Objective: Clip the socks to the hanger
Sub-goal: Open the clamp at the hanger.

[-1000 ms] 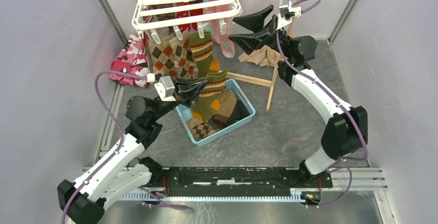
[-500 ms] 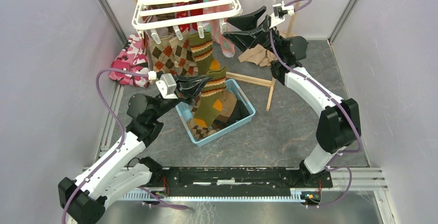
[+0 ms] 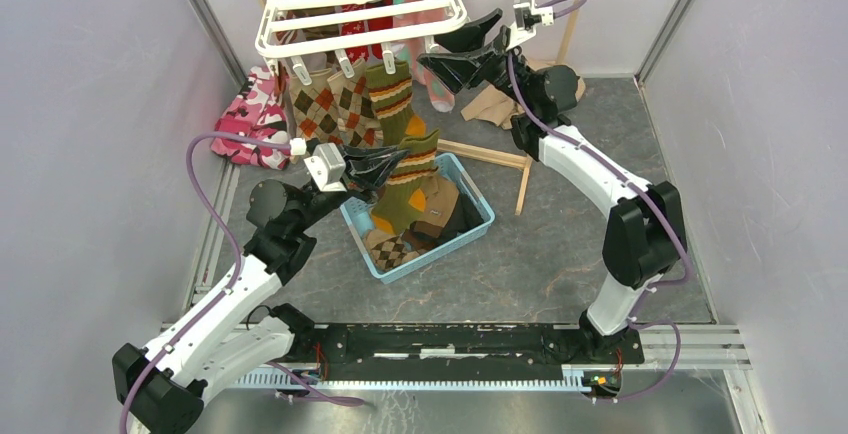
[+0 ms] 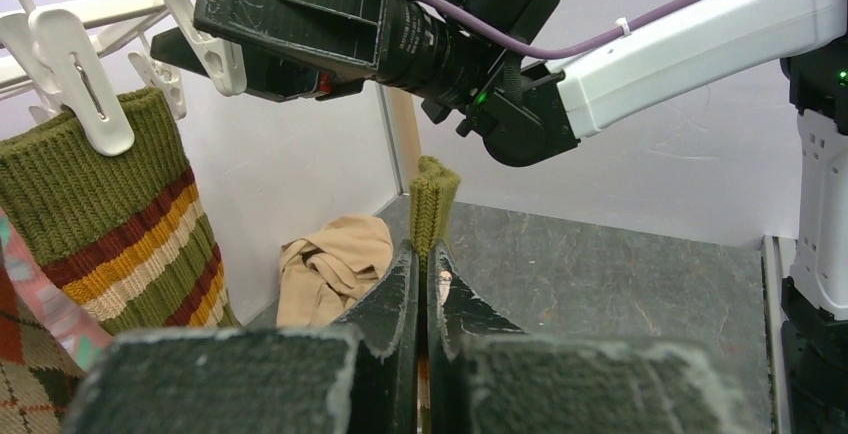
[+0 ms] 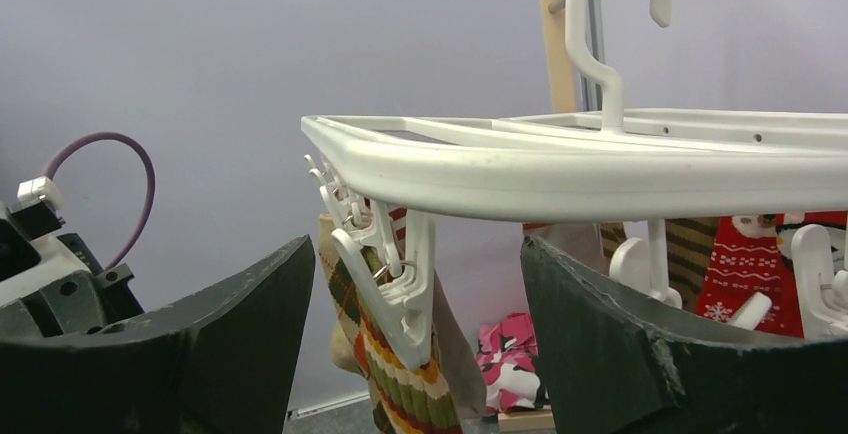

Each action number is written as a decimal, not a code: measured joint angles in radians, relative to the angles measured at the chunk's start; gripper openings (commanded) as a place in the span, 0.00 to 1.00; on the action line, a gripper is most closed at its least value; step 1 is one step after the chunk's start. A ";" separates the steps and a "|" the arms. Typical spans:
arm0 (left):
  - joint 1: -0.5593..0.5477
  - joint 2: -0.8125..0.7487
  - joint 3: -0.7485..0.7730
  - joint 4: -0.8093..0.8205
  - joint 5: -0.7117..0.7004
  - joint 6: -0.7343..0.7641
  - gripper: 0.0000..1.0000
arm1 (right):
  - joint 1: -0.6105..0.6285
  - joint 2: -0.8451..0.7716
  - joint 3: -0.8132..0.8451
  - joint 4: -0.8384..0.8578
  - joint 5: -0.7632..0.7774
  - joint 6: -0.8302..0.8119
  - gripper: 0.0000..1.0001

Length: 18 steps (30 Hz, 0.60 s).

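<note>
The empty, wide-open right gripper (image 5: 415, 299) has been brought leftward around a dangling white clip (image 5: 398, 279) of the white plastic rectangular hanger (image 5: 560, 169), while the olive green ribbed sock (image 4: 432, 199) is held raised nearby, pinched in the left gripper (image 4: 421, 284), awaiting clipping.

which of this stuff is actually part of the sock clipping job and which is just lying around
Job: hanger; olive sock in the left gripper; clipped socks; spare socks in the blue basket.
Lying about: pink camouflage garment; beige cloth; wooden rack.
</note>
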<state>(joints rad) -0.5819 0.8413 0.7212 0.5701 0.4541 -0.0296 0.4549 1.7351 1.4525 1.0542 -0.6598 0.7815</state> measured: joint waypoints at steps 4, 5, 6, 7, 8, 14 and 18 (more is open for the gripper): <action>0.000 -0.002 0.000 -0.004 0.000 0.008 0.02 | 0.010 0.022 0.024 -0.001 0.011 0.008 0.80; 0.000 -0.003 0.000 -0.006 0.000 0.010 0.02 | 0.011 0.027 0.031 -0.001 0.014 0.011 0.79; 0.000 -0.003 0.000 -0.006 0.000 0.011 0.02 | 0.013 0.030 0.034 0.000 0.015 0.014 0.79; 0.000 -0.004 0.000 -0.007 0.000 0.013 0.02 | 0.013 0.032 0.037 0.000 0.016 0.016 0.78; 0.000 -0.004 0.000 -0.007 0.000 0.016 0.02 | 0.014 0.032 0.039 0.000 0.016 0.019 0.78; 0.000 -0.005 0.000 -0.008 0.000 0.024 0.02 | 0.016 0.049 0.071 0.013 0.018 0.047 0.71; 0.000 -0.005 0.000 -0.007 0.000 0.024 0.02 | 0.017 0.070 0.093 0.030 0.017 0.071 0.66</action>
<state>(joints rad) -0.5819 0.8368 0.7216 0.5629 0.4541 -0.0059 0.4717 1.8050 1.5452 1.0843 -0.6430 0.8528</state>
